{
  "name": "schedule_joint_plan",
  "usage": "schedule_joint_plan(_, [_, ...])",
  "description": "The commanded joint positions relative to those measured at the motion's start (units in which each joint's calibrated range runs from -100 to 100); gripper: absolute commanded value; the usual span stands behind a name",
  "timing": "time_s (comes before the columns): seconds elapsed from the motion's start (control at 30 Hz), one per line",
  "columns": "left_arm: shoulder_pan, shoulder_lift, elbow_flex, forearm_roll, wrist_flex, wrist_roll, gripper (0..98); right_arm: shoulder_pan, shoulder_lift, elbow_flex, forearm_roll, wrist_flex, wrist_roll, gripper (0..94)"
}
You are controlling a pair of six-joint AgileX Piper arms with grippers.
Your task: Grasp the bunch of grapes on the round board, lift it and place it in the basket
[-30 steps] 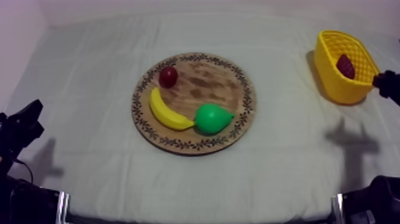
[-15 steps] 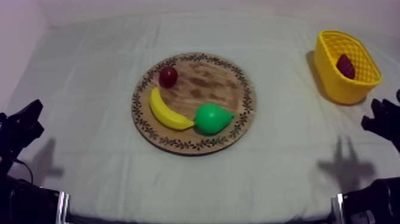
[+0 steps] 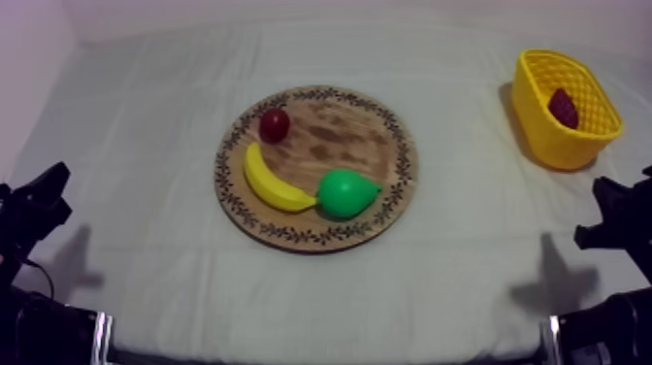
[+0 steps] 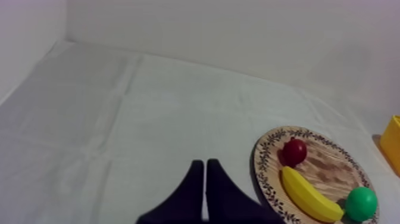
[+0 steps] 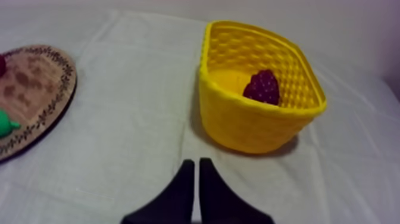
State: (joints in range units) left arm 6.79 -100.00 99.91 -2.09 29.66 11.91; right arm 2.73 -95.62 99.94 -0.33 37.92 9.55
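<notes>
The dark red bunch of grapes (image 3: 563,108) lies inside the yellow basket (image 3: 532,115) at the far right of the table. In the right wrist view the grapes (image 5: 262,87) lie by the basket's (image 5: 250,126) near wall, partly behind its rim. My right gripper (image 5: 195,163) is shut on nothing, its fingers together as a narrow wedge, a short way in front of the basket. In the top view this right gripper (image 3: 613,215) sits low at the right edge. My left gripper (image 4: 205,163) is shut and empty, left of the wooden board (image 4: 333,156); from above it (image 3: 47,189) rests at the left edge.
The round wooden board (image 3: 378,146) sits mid-table and carries a banana (image 3: 275,182), a green pear (image 3: 347,192) and a small red fruit (image 3: 275,124). Bare cloth lies between board and basket and along the front edge.
My right gripper drew back from beside the basket toward the near right edge, and its fingers closed. The grapes stayed in the basket. The left arm has not moved.
</notes>
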Motion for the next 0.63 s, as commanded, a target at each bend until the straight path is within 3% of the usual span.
schedule_joint_plan(0.0, [0.0, 0.0, 0.0, 0.01, 0.0, 0.0, 0.1, 0.0, 0.0, 0.0, -0.2, -0.1, 2.4, 0.5])
schedule_joint_plan(0.6, [0.0, 0.0, 0.0, 0.01, 0.0, 0.0, 0.1, 0.0, 0.0, 0.0, -0.5, 0.1, 1.2, 0.5])
